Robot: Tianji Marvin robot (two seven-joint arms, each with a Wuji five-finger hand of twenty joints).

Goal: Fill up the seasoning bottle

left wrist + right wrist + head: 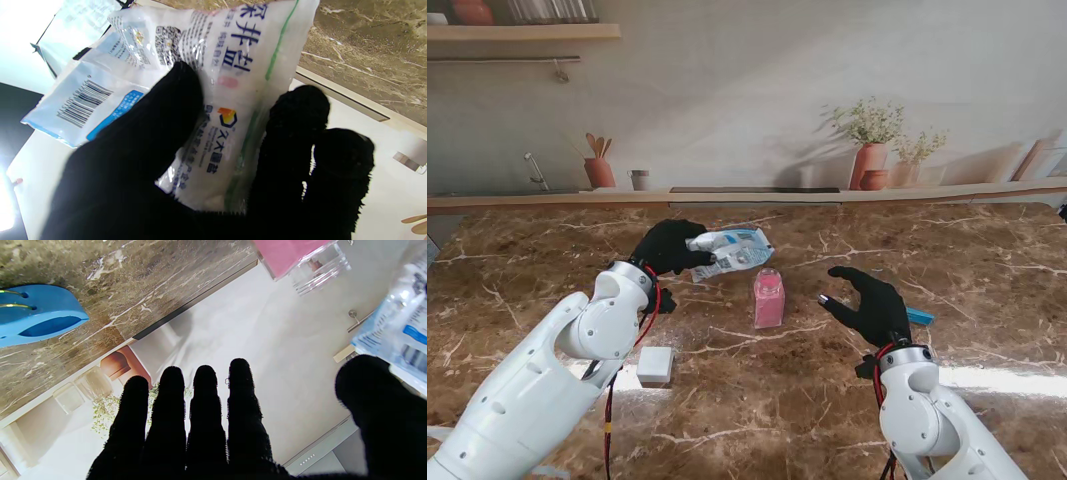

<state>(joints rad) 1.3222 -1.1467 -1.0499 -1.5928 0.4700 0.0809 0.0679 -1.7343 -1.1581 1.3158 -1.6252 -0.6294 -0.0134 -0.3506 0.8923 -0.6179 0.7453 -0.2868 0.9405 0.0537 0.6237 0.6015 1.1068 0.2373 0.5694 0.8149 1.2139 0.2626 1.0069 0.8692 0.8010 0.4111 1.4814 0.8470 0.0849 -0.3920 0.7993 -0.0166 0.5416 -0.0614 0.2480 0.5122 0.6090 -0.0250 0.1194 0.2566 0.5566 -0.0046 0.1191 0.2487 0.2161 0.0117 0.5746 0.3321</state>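
The left hand (667,247), gloved in black, grips a white and blue salt bag (732,250) and holds it clear of the marble tabletop (987,270), farther from me than the seasoning bottle (769,298) and a little to its left. In the left wrist view the thumb (166,110) presses the printed face of the bag (233,100) while other fingers (293,120) close on its far side; the bag's top runs out of the picture, so whether it is opened cannot be told. The pink bottle stands upright on the tabletop between the two hands, touched by neither; its mouth is hard to make out from the stand, and the right wrist view shows its upper part with the clear neck. The right hand (872,305) hovers beside the bottle, fingers (205,400) extended and thumb spread, holding nothing. A blue object (919,317) lies half hidden behind that hand. A small white block (656,365) sits near the left forearm.
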